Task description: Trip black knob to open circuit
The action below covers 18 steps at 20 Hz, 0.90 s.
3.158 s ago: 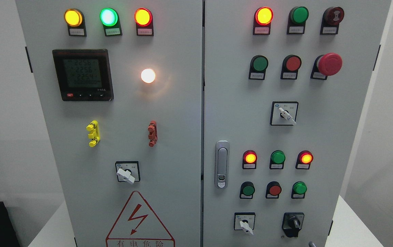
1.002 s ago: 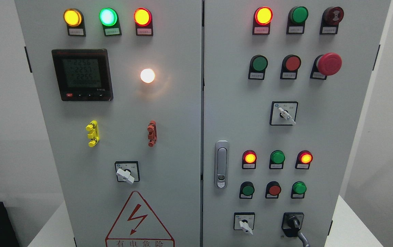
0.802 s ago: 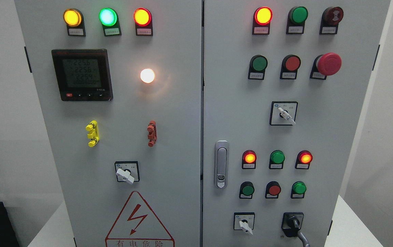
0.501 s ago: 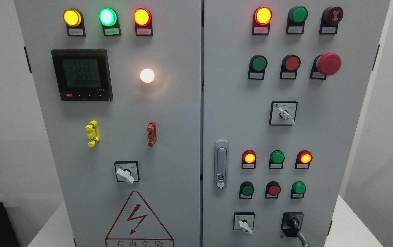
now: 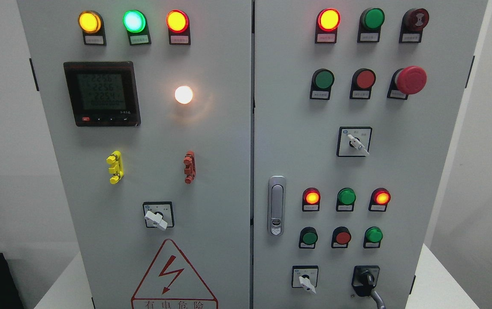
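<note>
Reaching for the black knob

A grey bit of the right robot hand (image 5: pixel 378 298) touches the black knob (image 5: pixel 366 280), low on the cabinet door (image 5: pixel 400 171) near its bottom right corner; I cannot tell its grip. Next, turn the knob

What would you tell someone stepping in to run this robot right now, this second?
Right hand: only one grey fingertip shows at the bottom edge, touching the lower right of the black knob. Whether the hand is open or curled cannot be seen.
Left hand: out of view.
Black knob: bottom right of the right cabinet door, beside a white selector switch.
Done: the finger has reached the knob.
Left: turn the knob to trip it. The red lamps above are lit, so I would guess the circuit is not yet open.
</note>
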Available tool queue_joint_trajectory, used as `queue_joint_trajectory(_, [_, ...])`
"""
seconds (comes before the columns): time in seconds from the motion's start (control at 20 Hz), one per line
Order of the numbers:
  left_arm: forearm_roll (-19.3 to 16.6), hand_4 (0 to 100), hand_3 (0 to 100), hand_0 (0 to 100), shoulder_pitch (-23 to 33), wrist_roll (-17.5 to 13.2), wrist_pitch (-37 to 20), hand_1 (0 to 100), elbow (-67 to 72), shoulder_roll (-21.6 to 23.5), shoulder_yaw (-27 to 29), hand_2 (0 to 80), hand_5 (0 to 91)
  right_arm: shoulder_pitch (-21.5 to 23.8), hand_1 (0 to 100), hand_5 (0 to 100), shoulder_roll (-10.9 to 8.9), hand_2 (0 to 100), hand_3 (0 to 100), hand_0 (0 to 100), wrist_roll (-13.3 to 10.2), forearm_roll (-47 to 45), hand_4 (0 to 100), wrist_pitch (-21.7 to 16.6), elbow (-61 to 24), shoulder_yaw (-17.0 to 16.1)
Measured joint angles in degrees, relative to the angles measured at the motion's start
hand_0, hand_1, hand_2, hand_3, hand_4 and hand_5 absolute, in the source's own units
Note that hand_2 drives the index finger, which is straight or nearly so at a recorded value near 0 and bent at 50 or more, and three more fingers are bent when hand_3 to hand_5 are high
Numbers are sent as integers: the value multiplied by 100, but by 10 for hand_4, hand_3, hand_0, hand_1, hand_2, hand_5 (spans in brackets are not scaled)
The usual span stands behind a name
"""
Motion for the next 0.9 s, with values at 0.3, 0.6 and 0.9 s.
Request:
queue_joint_trajectory(0.3, [0, 0, 0, 120, 0, 0, 0, 389, 0, 0, 0, 0, 0, -1, 117, 983, 1, 59, 1000, 89, -10, 0, 1000, 4, 0, 32])
queue_joint_trajectory(0.6, [0, 0, 0, 120, 0, 0, 0, 389, 0, 0, 0, 0, 0, -5, 117, 983, 1, 60, 1000, 88, -22, -1, 1000, 9, 0, 44])
queue_joint_trajectory(0.9, [0, 0, 0, 120, 0, 0, 0, 389, 0, 0, 0, 0, 0, -14, 117, 983, 2, 60, 1000, 89, -35, -1, 1000, 14, 1, 76])
